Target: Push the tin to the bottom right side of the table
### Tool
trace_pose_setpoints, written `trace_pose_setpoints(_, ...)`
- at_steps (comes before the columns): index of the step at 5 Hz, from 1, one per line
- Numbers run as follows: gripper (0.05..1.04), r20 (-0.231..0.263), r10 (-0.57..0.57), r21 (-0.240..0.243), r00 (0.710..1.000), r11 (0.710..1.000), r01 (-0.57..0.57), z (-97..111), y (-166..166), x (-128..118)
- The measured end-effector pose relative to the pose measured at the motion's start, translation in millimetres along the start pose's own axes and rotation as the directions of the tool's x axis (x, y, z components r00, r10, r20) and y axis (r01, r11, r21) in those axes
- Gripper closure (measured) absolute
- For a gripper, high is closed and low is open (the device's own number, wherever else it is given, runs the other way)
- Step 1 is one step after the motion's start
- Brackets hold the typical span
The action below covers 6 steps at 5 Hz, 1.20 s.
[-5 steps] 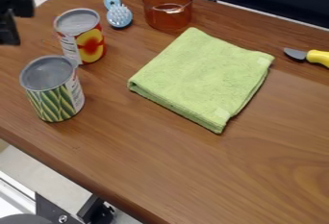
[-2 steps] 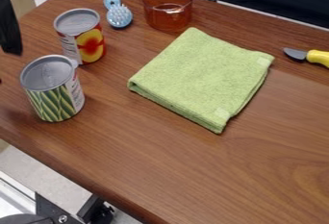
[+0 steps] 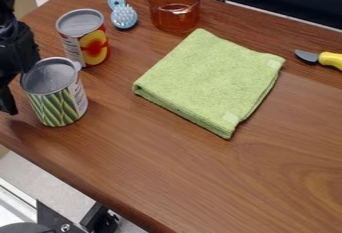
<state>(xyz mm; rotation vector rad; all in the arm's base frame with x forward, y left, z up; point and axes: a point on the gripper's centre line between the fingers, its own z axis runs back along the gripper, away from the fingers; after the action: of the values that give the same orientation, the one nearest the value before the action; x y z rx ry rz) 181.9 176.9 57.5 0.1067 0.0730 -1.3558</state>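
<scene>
Tool (image 3: 15, 84) hanging low at the left, right up against the tin (image 3: 59, 99) in the camera view, its dark body overlapping the rim; whether the two are touching, I cannot tell. Nor can I tell how far open the tool is, or whether it is gripping anything. The tin, green-striped and upright, is standing near the left end of the worktop (image 3: 267, 177), so the push is, I judge, only being set up and most of the journey is remaining.

Being on the tin's left side, the tool is sitting where a push toward the right would need it. Low contact would be serving best, since a tall tin shoved near its rim could be tipping over. The folded cloth (image 3: 207, 82) is lying to the right, so the path is probably wanting to run in front of it, between cloth and front edge (image 3: 87, 189); straying too near that edge could be sending the tin off. The red tin (image 3: 90, 44) is standing just behind, so starting forward and rightward would be leaving it undisturbed.
</scene>
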Motion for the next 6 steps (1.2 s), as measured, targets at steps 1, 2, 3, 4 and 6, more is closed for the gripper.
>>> trace_pose_setpoints(1,0.088,0.038,-0.037,-0.019,0.999,0.999,0.038,11,-1,21)
trace_pose_setpoints(2,0.088,0.074,-0.034,-0.025,0.997,0.999,0.036,17,2,41)
trace_pose_setpoints(3,0.088,0.087,-0.038,-0.039,0.995,0.998,0.041,25,-3,65)
trace_pose_setpoints(4,0.088,0.088,-0.037,-0.037,0.995,0.999,0.040,26,-10,85)
trace_pose_setpoints(6,0.088,0.089,-0.041,-0.060,0.995,0.997,0.047,28,-20,133)
